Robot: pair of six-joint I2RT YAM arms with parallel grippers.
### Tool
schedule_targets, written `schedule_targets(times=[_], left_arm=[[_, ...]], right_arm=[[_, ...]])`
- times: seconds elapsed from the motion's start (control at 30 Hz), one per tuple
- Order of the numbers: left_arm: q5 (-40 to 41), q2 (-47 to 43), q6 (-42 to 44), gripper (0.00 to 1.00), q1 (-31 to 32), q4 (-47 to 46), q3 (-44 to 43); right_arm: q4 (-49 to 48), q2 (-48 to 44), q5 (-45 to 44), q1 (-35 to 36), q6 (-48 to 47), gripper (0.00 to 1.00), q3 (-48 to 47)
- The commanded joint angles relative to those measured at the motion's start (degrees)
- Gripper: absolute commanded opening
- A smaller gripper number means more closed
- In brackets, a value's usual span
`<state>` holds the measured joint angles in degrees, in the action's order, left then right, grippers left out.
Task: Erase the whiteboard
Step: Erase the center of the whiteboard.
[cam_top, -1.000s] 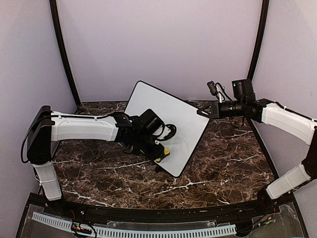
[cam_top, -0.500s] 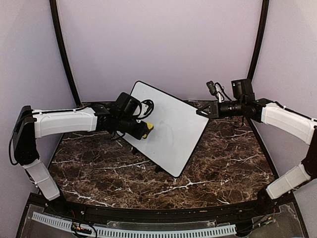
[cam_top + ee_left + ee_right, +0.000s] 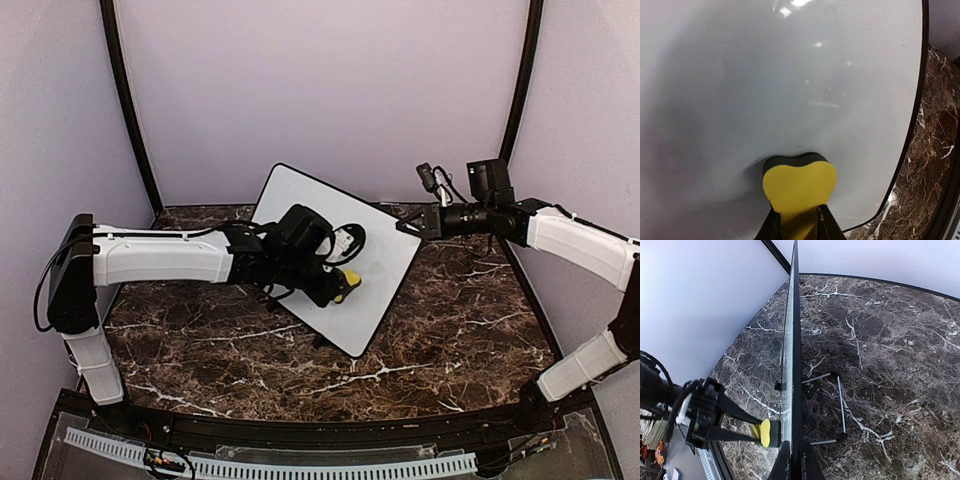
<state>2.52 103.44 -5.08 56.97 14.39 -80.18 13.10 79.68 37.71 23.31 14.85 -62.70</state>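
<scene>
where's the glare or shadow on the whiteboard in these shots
Left wrist: small glare spots near the top of the whiteboard, and a soft grey shadow spreading around the eraser. Top external: the board face looks evenly lit, no glare. Right wrist: the board is seen edge-on, so its face does not show.

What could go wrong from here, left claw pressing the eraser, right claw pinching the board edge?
1. The right claw grips the whiteboard at one edge only, and the board stands on a thin wire stand; a hard wipe might pivot or tip it.
2. The left claw pinches just the rear of the eraser, which is squashed against the board; it could twist out.
3. The eraser sits near the board's corner; a stroke may run off.
</scene>
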Motion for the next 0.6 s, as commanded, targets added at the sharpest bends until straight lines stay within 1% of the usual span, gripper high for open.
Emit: schedule_targets(times=[0.0, 0.2, 0.47, 0.57], left_arm=[[0.8, 2.8, 2.2, 0.0, 3.7, 0.9, -3.4], [3.2, 5.8, 2.8, 0.0, 7.4, 3.4, -5.5], [2.8, 8.8, 0.7, 0.0, 7.9, 8.3, -5.1], [4.3, 9.2, -0.2, 0.0, 7.9, 10.4, -4.1]], right_arm=[[1.5, 0.6, 1.9, 1.8, -4.9, 0.0, 0.8], [1.4, 0.7, 2.1, 1.9, -4.9, 0.0, 0.7], [1.3, 0.0, 2.0, 1.9, -4.8, 0.0, 1.3], [1.2, 0.2, 2.0, 1.9, -4.7, 0.0, 1.2]])
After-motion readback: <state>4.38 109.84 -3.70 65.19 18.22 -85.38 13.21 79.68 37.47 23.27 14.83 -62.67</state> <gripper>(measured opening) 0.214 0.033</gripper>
